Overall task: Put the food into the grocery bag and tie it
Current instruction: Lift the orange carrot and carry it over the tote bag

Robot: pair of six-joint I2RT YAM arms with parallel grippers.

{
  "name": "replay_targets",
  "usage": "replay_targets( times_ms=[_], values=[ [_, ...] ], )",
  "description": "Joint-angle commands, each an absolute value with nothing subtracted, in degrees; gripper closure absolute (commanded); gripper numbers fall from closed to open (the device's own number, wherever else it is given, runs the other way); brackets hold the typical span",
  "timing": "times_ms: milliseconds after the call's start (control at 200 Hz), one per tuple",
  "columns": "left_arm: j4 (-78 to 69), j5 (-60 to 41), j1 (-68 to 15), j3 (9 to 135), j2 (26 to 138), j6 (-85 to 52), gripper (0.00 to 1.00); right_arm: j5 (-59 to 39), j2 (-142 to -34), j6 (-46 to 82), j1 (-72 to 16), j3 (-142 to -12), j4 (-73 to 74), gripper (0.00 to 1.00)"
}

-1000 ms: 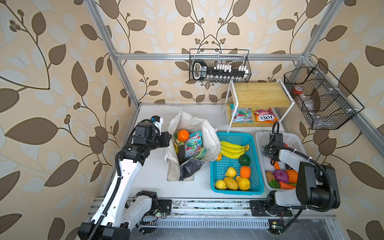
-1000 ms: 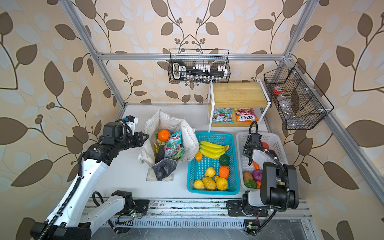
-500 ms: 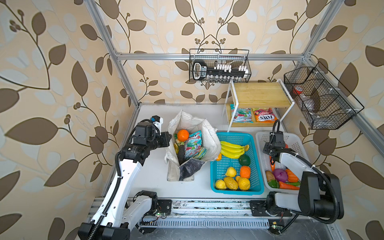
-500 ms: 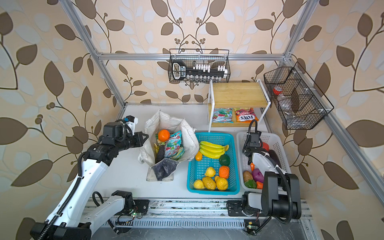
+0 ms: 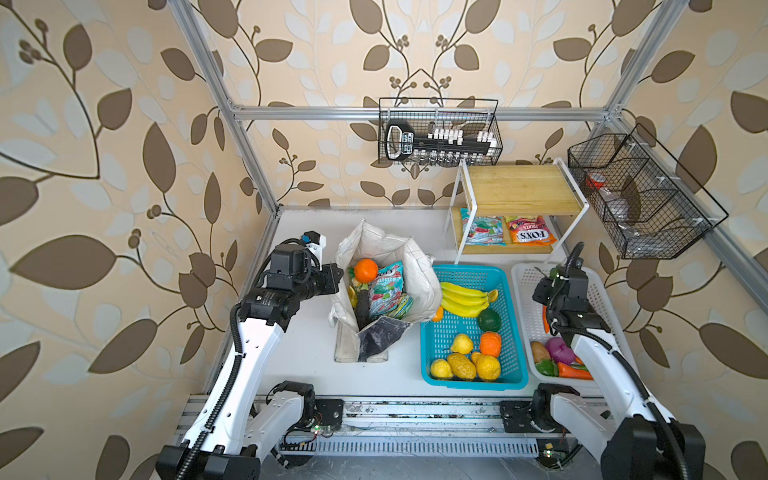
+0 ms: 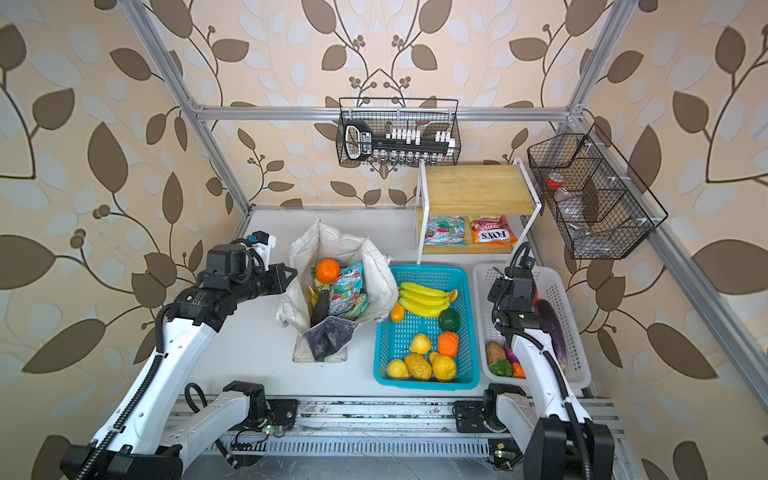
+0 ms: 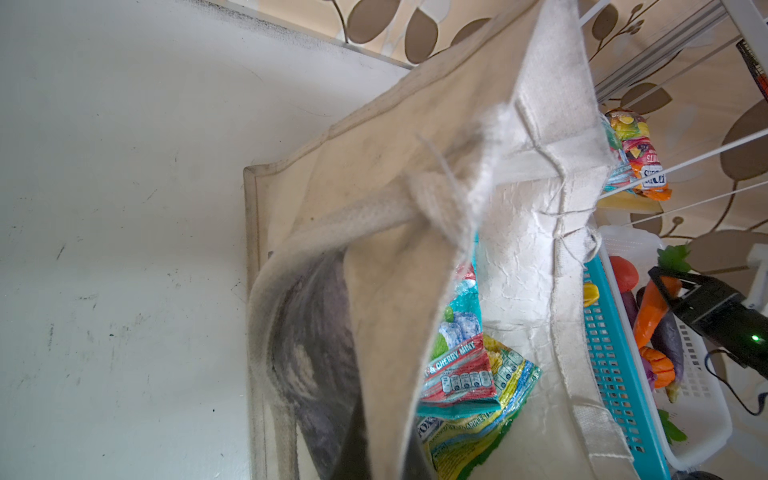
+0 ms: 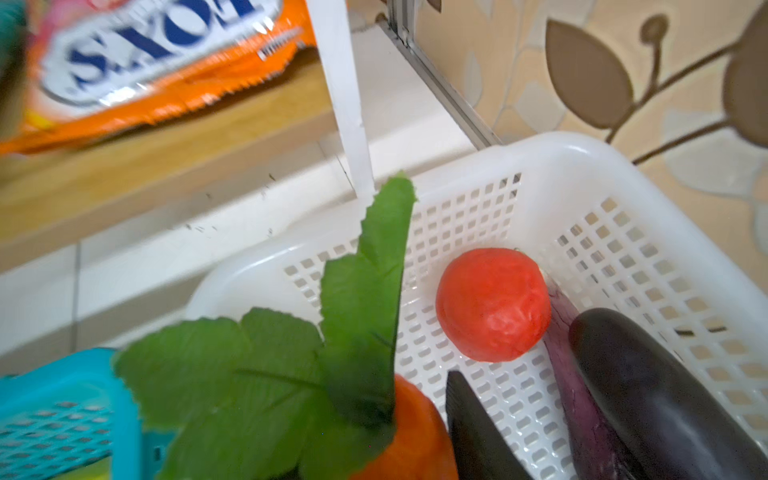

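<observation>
In both top views the off-white grocery bag (image 5: pixel 419 274) is standing open on the bench (image 5: pixel 303 357), with the left hand (image 5: pixel 334 282) clenching its rim. In the left wrist view snack packets (image 7: pixel 461 374) are lying inside. In the right wrist view the right hand (image 8: pixel 399 419) is grasping a leafy carrot (image 8: pixel 419 440) over the white basket (image 8: pixel 623 174).

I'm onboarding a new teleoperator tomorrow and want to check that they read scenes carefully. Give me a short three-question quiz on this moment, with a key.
1. True or false: the banana bunch is already inside the grocery bag.
2. What does the right gripper hold? A tomato; B carrot; C eggplant.
3. Which round fruit lies on top in the bag?
Key: 1 false, it lies in the blue basket. 2 B. 3 The orange.
</observation>
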State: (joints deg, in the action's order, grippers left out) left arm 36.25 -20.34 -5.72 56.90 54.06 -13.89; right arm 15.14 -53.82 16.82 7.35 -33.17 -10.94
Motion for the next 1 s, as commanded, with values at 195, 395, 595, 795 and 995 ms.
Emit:
replay_targets(
  times_ms=[195, 395, 595, 795, 995],
  values=[
    [35.9, -19.8, -6.3, 58.5, 53.0, -12.8, 1.00, 8.1, -47.3, 17.7, 5.1, -35.3, -15.0, 0.59],
    [35.9, -19.9, -6.2, 58.6, 53.1, -12.8, 1.00, 6.4, -41.9, 16.6, 1.7, -38.3, -19.4, 0.60],
    [35.9, -19.7, -6.2, 58.5, 53.1, -12.8, 1.00, 5.3, -39.0, 17.3, -3.0, -40.5, -21.8, 0.60],
    [35.8, -19.9, -6.2, 58.5, 53.2, -12.8, 1.00, 8.5, -38.5, 20.1, -13.1, -44.3, -21.1, 0.61],
    [35.9, -20.2, -6.3, 58.5, 53.4, -12.9, 1.00, 15.0, -42.5, 22.5, -26.1, -48.2, -19.6, 0.61]
  ],
)
